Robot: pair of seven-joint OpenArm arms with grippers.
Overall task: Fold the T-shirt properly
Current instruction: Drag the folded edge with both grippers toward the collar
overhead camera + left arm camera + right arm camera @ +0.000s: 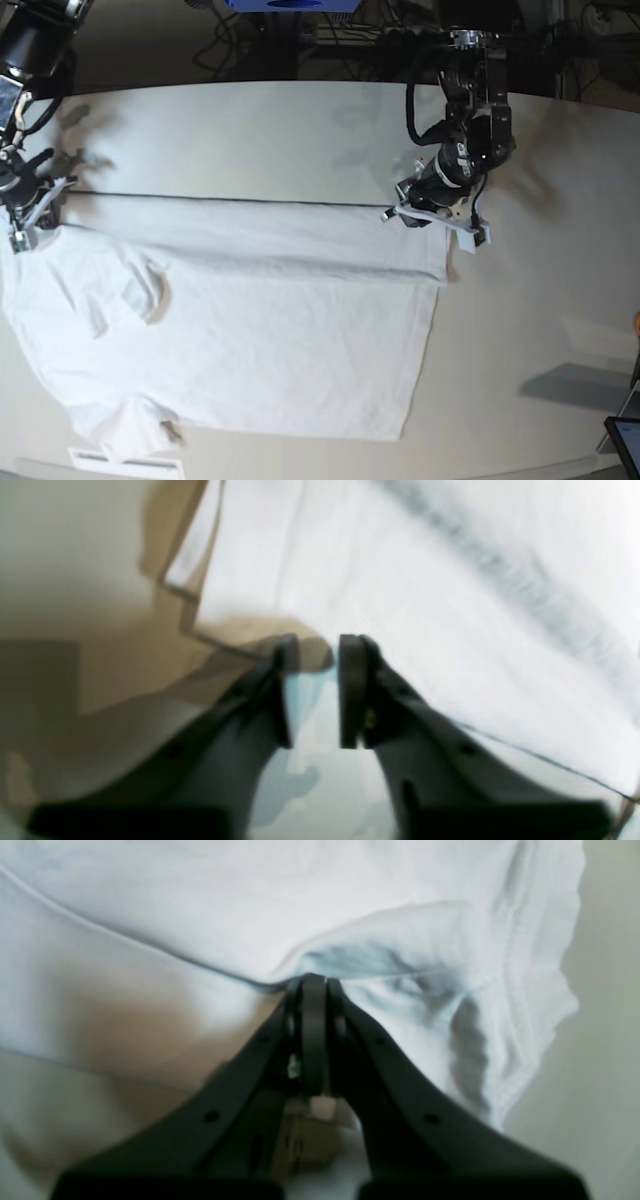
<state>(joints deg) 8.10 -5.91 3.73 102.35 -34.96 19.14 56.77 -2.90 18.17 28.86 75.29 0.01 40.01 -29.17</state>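
The white T-shirt (260, 330) lies spread flat on the off-white table (250, 130), its far edge running in a straight line between the two arms. My left gripper (432, 212) is at the shirt's far right corner. In the left wrist view its fingers (350, 690) stand a narrow gap apart around the left gripper's (315, 650) tip, at the T-shirt's (400, 580) edge, with pale cloth showing in the gap. My right gripper (28, 215) is at the far left corner. Up close, the right gripper (313, 982) is shut on a pinched fold of the T-shirt (200, 915).
Dark cables and equipment (330, 30) line the table's far edge. A dark device (625, 440) sits at the front right corner, and a white label strip (125, 462) lies at the front edge. One sleeve (150, 290) lies folded onto the shirt's body.
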